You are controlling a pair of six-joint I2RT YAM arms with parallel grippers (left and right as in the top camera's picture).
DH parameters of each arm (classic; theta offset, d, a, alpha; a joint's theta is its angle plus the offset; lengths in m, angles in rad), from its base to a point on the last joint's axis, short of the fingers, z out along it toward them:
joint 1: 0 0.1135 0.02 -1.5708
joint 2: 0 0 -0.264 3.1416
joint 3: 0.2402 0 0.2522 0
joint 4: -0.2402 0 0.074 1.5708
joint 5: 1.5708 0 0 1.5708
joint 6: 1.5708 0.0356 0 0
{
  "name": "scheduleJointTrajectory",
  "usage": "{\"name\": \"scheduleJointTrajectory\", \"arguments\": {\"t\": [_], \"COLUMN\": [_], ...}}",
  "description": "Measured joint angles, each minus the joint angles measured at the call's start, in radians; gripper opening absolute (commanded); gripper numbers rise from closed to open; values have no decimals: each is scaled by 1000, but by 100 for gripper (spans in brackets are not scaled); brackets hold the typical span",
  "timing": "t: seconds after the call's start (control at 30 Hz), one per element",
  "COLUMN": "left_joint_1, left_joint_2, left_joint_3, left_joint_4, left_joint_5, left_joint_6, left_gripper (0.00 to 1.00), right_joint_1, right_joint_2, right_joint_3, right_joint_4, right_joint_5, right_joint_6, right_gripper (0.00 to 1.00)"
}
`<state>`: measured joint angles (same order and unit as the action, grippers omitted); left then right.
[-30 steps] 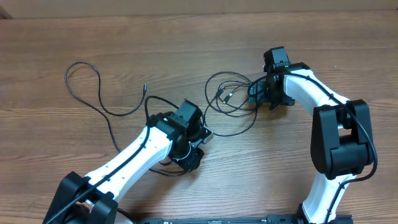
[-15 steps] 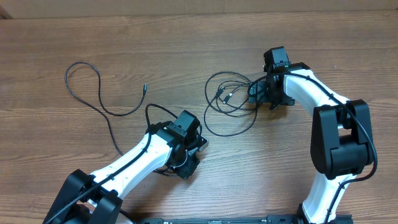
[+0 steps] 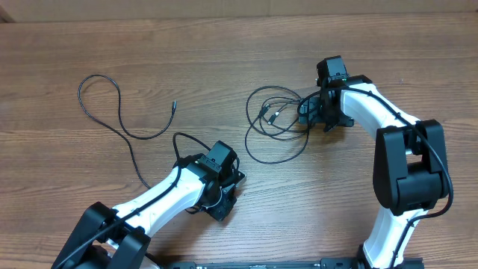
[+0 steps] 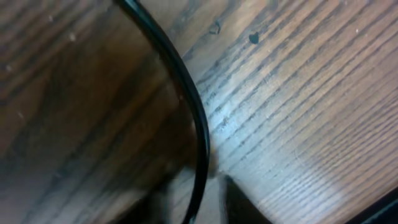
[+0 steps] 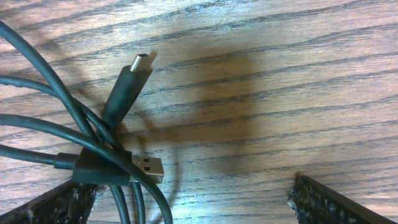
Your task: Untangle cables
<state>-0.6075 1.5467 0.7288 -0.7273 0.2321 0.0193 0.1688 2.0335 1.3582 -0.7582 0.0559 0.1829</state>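
A tangle of thin black cables (image 3: 275,123) lies mid-table, its loops reaching down to the left. My right gripper (image 3: 312,112) stands over its right side. It is wide open (image 5: 193,211), with a USB-A plug (image 5: 146,168), a USB-C plug (image 5: 140,62) and several strands by its left finger (image 5: 53,202). My left gripper (image 3: 222,196) is low over the table, front of centre. One black cable (image 4: 196,124) runs between its blurred fingertips (image 4: 202,205), which stand narrow around it. Whether they pinch it is unclear. A separate long cable (image 3: 112,123) curls at the left.
The wooden table (image 3: 224,52) carries nothing else. The right arm's large black joint (image 3: 411,168) sits at the right. The left arm (image 3: 142,209) slants in from the front left, over part of a cable loop (image 3: 187,140).
My left gripper has drawn back toward the front left, away from the tangle, and its jaws have narrowed. The cable loop beside it has shifted with it. The right arm has not moved.
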Motion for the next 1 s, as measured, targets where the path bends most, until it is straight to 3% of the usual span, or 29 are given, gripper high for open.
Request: {"name": "scheduleJointTrajectory", "arguments": {"t": [0.17,0.33,0.6,0.87,1.0], "left_joint_1": [0,0,42,149,221], "left_joint_2": [0,-3,-3,-3,-3], "left_joint_3": [-1,-1,-3,-3,-3], "left_joint_4": [51,118,377,642,730], "left_joint_5": [-71,-252,-515,-594,-604], "left_joint_6": [1,-43,-71,-82,-96], "left_gripper": [13,17,20,19,27], "right_joint_1": [0,0,0,0,0], "right_joint_2": [0,0,0,0,0], "right_joint_3": [0,0,0,0,0], "right_joint_4": [0,0,2,3,3], "right_joint_5": [0,0,1,1,1], "right_joint_6": [0,0,0,0,0], "right_gripper": [100,100,100,100,100]}}
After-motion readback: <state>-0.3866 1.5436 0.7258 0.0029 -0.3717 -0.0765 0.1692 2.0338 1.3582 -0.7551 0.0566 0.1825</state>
